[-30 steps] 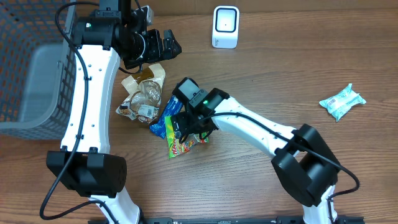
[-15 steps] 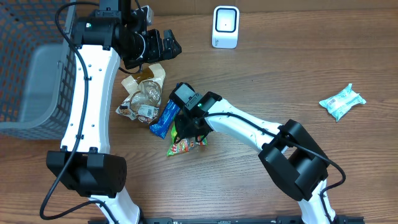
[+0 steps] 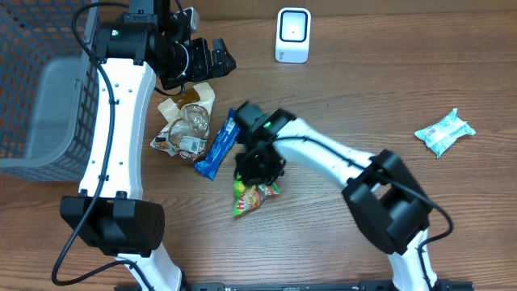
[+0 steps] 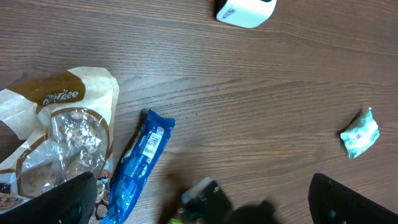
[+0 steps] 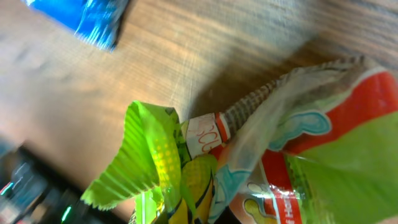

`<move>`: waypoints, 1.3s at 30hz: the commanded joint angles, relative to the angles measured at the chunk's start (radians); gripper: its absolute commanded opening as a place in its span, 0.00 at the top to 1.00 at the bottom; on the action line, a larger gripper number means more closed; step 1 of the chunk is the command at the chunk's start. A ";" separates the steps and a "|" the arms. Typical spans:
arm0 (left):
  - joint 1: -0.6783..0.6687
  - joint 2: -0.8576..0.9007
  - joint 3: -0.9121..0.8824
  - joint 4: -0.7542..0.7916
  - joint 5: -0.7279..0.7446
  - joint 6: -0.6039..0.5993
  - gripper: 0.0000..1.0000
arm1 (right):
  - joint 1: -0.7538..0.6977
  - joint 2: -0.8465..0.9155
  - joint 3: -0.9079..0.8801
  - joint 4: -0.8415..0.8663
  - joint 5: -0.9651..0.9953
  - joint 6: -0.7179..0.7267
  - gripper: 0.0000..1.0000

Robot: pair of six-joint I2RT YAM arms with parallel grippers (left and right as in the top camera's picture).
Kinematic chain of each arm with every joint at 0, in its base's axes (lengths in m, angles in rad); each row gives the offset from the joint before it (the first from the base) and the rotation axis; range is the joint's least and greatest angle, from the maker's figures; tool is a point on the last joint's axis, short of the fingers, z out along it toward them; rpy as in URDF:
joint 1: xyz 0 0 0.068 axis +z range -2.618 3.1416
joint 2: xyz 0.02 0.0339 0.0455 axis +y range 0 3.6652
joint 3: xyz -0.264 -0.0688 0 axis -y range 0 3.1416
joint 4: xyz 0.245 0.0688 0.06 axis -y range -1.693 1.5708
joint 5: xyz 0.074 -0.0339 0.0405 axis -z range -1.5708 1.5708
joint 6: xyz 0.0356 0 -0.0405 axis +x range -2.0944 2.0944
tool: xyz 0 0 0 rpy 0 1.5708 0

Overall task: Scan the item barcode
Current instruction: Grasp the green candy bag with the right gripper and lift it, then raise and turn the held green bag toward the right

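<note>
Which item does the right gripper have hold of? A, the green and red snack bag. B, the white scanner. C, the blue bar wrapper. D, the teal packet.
A: the right gripper is shut on the green and red snack bag, while the blue bar wrapper lies apart from it.

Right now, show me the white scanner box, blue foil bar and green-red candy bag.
white scanner box (image 3: 292,34), overhead, front face
blue foil bar (image 3: 220,147), overhead, middle
green-red candy bag (image 3: 252,200), overhead, lower end

The candy bag (image 3: 255,197) is green, red and yellow, the snack bar (image 3: 218,147) blue
</note>
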 commanded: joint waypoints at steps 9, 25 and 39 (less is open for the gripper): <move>0.005 -0.015 0.010 0.000 -0.007 0.016 0.00 | -0.367 -0.234 0.041 -0.250 -0.753 -0.579 0.96; 0.005 -0.015 0.010 0.000 -0.007 0.016 0.00 | -0.557 -0.234 0.040 -0.498 -0.978 -0.705 0.96; 0.005 -0.015 0.010 0.000 -0.007 0.016 0.00 | -0.592 -0.234 0.041 -0.537 -1.085 -0.482 0.97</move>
